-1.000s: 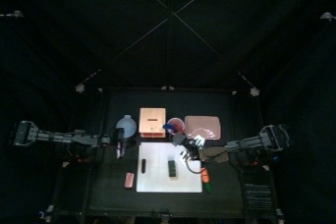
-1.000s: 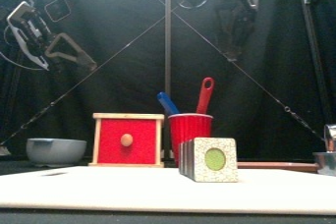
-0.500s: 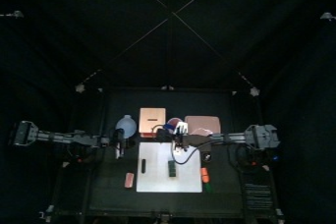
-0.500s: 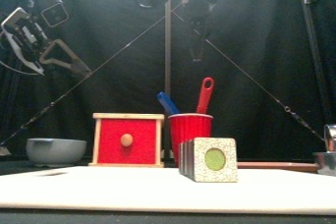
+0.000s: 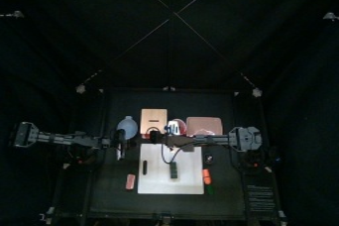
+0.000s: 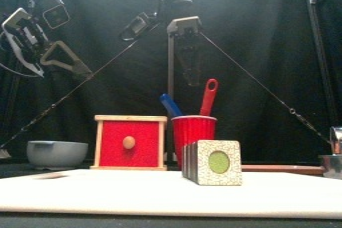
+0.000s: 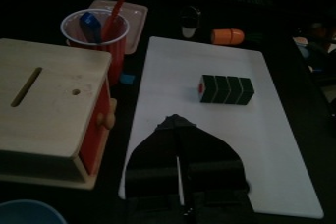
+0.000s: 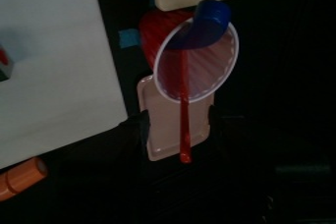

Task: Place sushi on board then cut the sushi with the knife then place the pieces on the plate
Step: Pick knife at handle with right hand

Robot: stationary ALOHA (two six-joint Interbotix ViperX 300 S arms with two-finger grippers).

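Note:
The dark green sushi roll (image 5: pixel 173 171) (image 6: pixel 214 162) (image 7: pixel 226 88) lies whole on the white board (image 5: pixel 188 183) (image 7: pixel 184 61). Behind the board stands the red cup (image 5: pixel 175 128) (image 6: pixel 194 132) (image 8: pixel 197 61) holding a red knife (image 6: pixel 209 97) (image 8: pixel 188 130) and a blue knife (image 6: pixel 171 105) (image 8: pixel 210 17). The pink tray (image 5: pixel 207 127) (image 8: pixel 155 130) lies right of the cup. My right gripper (image 5: pixel 169 149) (image 6: pixel 186 64) (image 8: pixel 178 161) hangs open above the cup, just over the red knife's handle and clear of it. Left of the board, my left gripper (image 5: pixel 119 149) (image 7: pixel 172 122) is held high, shut and empty.
A wooden box (image 5: pixel 155 121) (image 6: pixel 131 142) with a red drawer stands left of the cup, and a blue-grey bowl (image 5: pixel 127 128) (image 6: pixel 56 153) beyond it. An orange toy (image 5: pixel 205 176) (image 7: pixel 230 36) lies right of the board, a pinkish toy (image 5: pixel 130 180) left of it.
My right arm has swung left from the table's right side to over the cup. The left arm has not moved.

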